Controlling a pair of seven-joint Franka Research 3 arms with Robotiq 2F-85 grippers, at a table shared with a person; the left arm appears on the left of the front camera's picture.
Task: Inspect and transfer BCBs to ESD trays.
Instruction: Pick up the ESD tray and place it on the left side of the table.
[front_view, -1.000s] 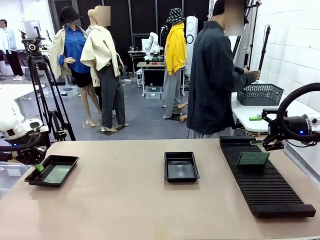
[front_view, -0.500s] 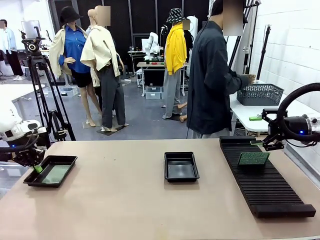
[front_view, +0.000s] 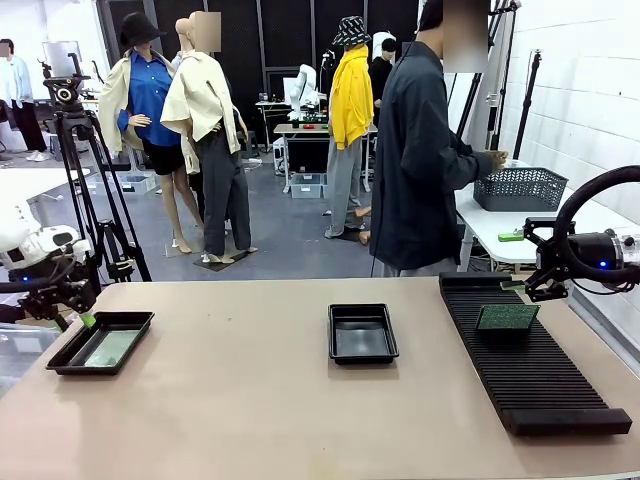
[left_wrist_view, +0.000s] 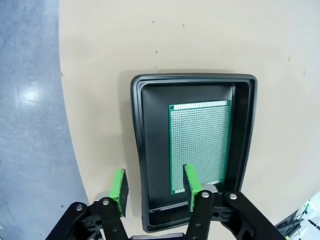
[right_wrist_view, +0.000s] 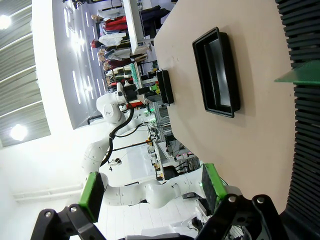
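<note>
While its jaws stand partly apart with nothing between them, the left gripper hangs over the far-left end of the left ESD tray. In the left wrist view one green pad sits outside the tray's wall over the table, and the other pad sits over the near end of the board. Whether that pad touches the board I cannot tell. The BCB lies flat on this tray's floor, square to its walls, with bare black floor showing around it.

At mid-table the second ESD tray stands apart from both arms. To the right, a long black ribbed rack runs from far to near. A second BCB rests on its ribs near the far end. The right gripper hovers just beyond that board at the rack's far right, its pads spread wide and holding nothing.

The table is a pale beige sheet. Beyond its far edge a person in a dark jacket faces right toward a side table with a dark mesh basket. A camera tripod stands on the grey floor at far left.
</note>
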